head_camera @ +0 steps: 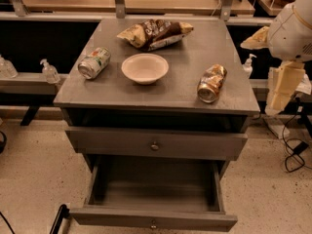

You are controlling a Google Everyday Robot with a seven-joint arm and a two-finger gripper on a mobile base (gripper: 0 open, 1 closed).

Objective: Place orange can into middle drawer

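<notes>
Now the orange can [211, 83] lies on its side just right of the bowl [145, 68] on the bench [117, 89], with the middle drawer [156, 191] pulled open below the bowl, ready to receive it; the pincer [283, 87] hangs far right of the bowl, off the bench, and I cannot tell its state

We lose the arm [295, 28] at the view's right edge; its gripper [282, 87] hangs beyond the cabinet top's [161, 94] right edge, and we cannot tell its state.

Cabinet top [204, 48]: cans [211, 83] [94, 62], bowl [145, 68], bag [155, 33]
</notes>
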